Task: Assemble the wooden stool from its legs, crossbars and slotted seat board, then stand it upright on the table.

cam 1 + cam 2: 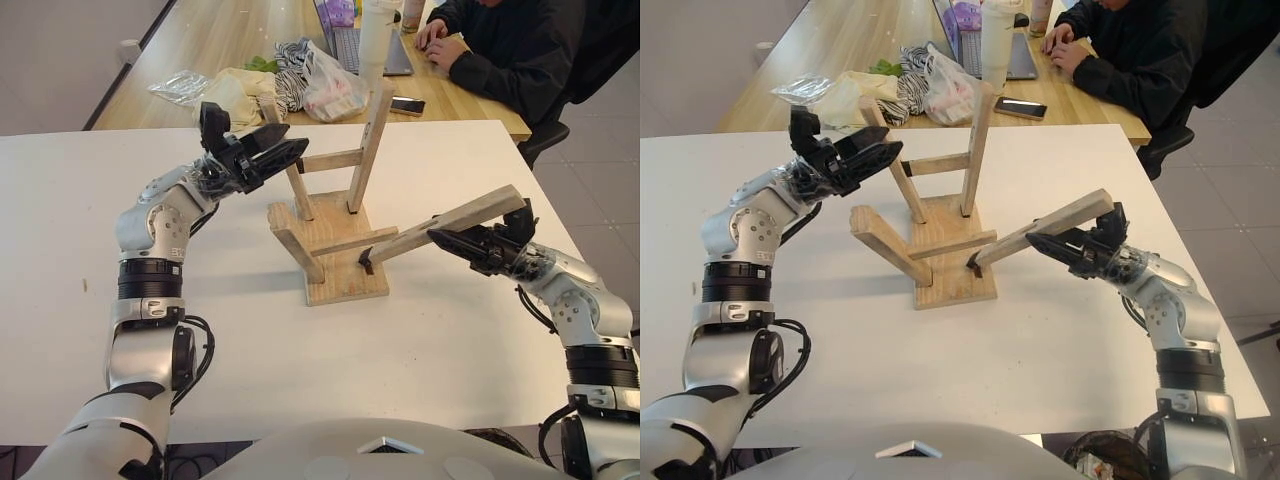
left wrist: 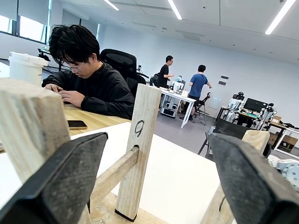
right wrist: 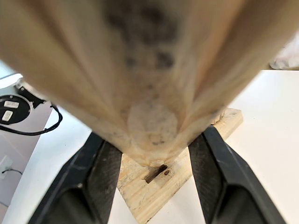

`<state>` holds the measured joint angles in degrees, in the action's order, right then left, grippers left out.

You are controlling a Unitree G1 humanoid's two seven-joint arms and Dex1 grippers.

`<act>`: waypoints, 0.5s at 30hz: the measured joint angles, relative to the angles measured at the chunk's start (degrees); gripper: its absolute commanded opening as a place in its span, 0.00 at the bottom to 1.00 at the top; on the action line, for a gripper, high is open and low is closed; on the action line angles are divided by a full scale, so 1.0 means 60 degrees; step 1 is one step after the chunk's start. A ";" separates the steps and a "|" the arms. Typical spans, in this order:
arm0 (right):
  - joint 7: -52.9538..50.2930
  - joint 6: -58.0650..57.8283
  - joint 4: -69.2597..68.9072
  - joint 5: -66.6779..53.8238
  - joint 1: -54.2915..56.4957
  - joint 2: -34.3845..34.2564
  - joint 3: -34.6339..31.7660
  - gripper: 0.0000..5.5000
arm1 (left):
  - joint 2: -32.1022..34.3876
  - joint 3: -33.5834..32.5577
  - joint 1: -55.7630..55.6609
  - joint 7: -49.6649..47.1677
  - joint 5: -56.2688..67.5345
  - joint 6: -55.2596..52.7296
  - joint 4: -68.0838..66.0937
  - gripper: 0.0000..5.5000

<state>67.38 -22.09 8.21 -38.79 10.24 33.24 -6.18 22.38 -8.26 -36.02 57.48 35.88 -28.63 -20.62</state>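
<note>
Your left claw: released.
Your right claw: grasping slanted square-cut wooden leg, 3 o'clock of seat board.

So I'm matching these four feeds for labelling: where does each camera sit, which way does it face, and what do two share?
Left eye view: on the head, facing down over the table; both arms, left gripper and right gripper, show.
Right eye view: its stereo twin, same scene.
Left wrist view: left wrist, facing between its fingers at the upright leg and crossbar.
Right wrist view: right wrist, facing along the slanted leg to the seat board; fingers flank it.
Shared: the seat board, in eye and right wrist views.
</note>
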 measured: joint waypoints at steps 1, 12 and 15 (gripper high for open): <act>0.0117 0.0151 0.0079 0.0023 0.0091 0.0150 0.0150 0.36 | -0.0001 0.0002 0.0000 0.0000 -0.0016 0.0000 -0.0012 0.72; 0.1837 0.2415 0.0970 0.0750 0.1212 0.1031 0.1358 0.36 | -0.0029 0.0011 0.0001 0.0018 -0.0092 0.0004 -0.0024 0.72; 0.2139 0.2912 0.1005 0.0884 0.1462 0.1288 0.1684 0.36 | -0.0029 0.0011 0.0001 0.0018 -0.0092 0.0004 -0.0014 0.72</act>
<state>80.22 -4.61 14.25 -33.49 19.01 40.97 3.92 22.20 -8.20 -36.02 57.59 35.33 -28.61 -20.71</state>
